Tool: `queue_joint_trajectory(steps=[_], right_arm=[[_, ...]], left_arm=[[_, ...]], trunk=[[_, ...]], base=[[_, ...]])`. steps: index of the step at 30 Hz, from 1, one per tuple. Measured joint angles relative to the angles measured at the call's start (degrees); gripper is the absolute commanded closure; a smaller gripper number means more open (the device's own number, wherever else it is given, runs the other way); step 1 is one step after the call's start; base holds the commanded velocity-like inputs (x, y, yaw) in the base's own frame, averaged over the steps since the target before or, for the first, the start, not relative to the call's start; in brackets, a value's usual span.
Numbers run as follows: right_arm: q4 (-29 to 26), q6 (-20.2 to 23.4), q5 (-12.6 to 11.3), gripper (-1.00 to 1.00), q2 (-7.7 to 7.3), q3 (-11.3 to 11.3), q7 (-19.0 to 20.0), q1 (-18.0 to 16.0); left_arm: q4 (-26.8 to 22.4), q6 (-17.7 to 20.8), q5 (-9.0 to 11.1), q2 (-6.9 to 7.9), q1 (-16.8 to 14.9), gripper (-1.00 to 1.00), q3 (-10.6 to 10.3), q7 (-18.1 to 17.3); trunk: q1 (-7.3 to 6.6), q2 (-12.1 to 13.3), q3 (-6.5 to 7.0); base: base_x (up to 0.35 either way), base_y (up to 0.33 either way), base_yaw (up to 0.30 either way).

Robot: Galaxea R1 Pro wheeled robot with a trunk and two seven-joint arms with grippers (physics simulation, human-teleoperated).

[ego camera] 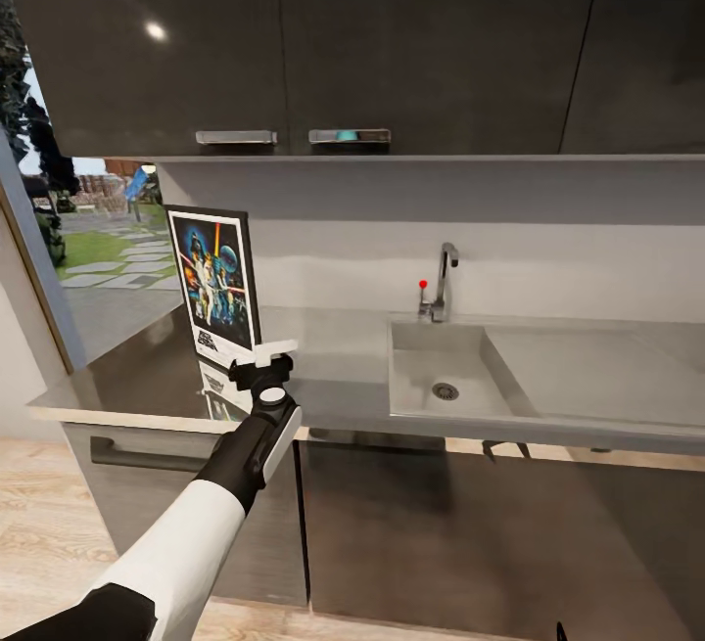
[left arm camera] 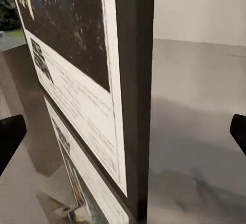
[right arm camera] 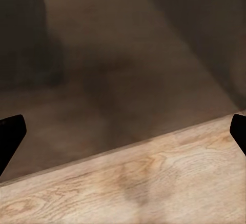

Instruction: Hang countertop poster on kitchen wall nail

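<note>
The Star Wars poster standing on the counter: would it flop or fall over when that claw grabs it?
The black-framed upright Star Wars poster looks like a rigid panel, so it probably won't flop. It stands on its narrow bottom edge on the glossy grey countertop, so a nudge could tip it. The open left claw straddles its lower edge.

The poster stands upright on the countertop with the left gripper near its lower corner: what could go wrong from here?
1. The poster stands on its thin bottom edge; a nudge from the open left gripper may tip it over.
2. It stands near the front edge of the countertop, so it may fall to the floor.
</note>
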Motion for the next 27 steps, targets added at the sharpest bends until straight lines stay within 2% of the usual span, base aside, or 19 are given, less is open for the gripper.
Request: queue_joint_trajectory(steps=[27], right_arm=[[0.1, 0.0, 0.0, -1.00, 0.00, 0.0, 0.0, 0.0]], left_arm=[[0.0, 0.0, -0.1, 0.00, 0.0, -1.00, 0.1, 0.2]], trunk=[[0.00, 0.0, 0.00]], base=[[0.061, 0.011, 0.000]])
